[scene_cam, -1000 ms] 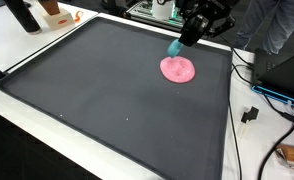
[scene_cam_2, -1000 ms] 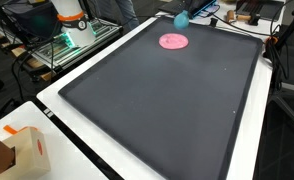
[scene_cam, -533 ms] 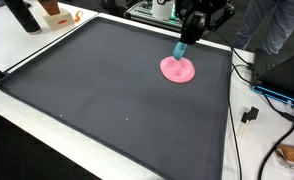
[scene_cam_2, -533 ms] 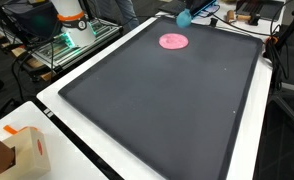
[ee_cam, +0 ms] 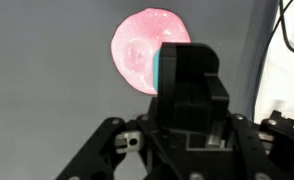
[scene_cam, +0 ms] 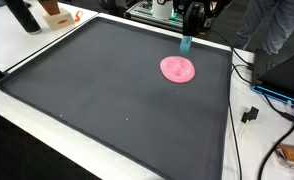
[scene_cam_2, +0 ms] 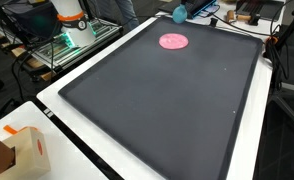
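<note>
The gripper (scene_cam: 187, 32) hangs above the far edge of the mat (scene_cam: 97, 95), up and just beyond the dough (scene_cam: 178, 69), which lies flat and pink on the mat's far part. Its jaws are about half open, around a teal piece (scene_cam: 185, 44) that points down from them, its lower end clear of the dough and well above it. In an exterior view the teal piece (scene_cam_2: 179, 14) shows behind the dough (scene_cam_2: 173, 41), near the mat's rim. In the wrist view the dough (ee_cam: 139, 48) sits past the black gripper body, and only a thin strip of the teal piece (ee_cam: 157, 68) shows beside it. A box (scene_cam_2: 25, 150) stands off the mat, well apart from the dough, at the opposite corner.
</note>
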Controlling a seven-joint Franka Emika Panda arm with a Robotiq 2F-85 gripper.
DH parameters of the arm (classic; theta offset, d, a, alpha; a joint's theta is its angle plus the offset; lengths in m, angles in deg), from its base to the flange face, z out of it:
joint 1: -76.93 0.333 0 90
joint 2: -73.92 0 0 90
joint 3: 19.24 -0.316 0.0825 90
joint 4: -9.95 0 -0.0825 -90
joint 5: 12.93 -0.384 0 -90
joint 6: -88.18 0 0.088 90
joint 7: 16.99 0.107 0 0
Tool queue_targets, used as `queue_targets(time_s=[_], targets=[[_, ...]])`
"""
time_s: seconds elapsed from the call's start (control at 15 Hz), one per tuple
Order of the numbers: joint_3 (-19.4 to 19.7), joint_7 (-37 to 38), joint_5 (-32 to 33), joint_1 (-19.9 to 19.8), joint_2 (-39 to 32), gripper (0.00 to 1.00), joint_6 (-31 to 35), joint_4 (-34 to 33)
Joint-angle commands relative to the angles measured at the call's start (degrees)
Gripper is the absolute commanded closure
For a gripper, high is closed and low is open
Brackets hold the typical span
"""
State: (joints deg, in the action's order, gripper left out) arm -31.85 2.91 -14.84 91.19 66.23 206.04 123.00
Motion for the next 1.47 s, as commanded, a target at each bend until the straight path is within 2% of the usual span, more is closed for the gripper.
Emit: queue_targets(time_s=[0.0, 0.73, 1.0, 1.4], targets=[[0.2, -7.0, -6.7, -1.6, 4.2, 0.74, 3.4, 5.5], [1.3, -37.2, -35.7, -5.7, 5.6, 0.74, 17.1, 16.8], [1.6, -46.7, -45.0, -6.5, 4.9, 0.74, 17.3, 18.9], [2.4, -55.8, -53.1, -7.0, 4.0, 0.74, 16.6, 20.8]])
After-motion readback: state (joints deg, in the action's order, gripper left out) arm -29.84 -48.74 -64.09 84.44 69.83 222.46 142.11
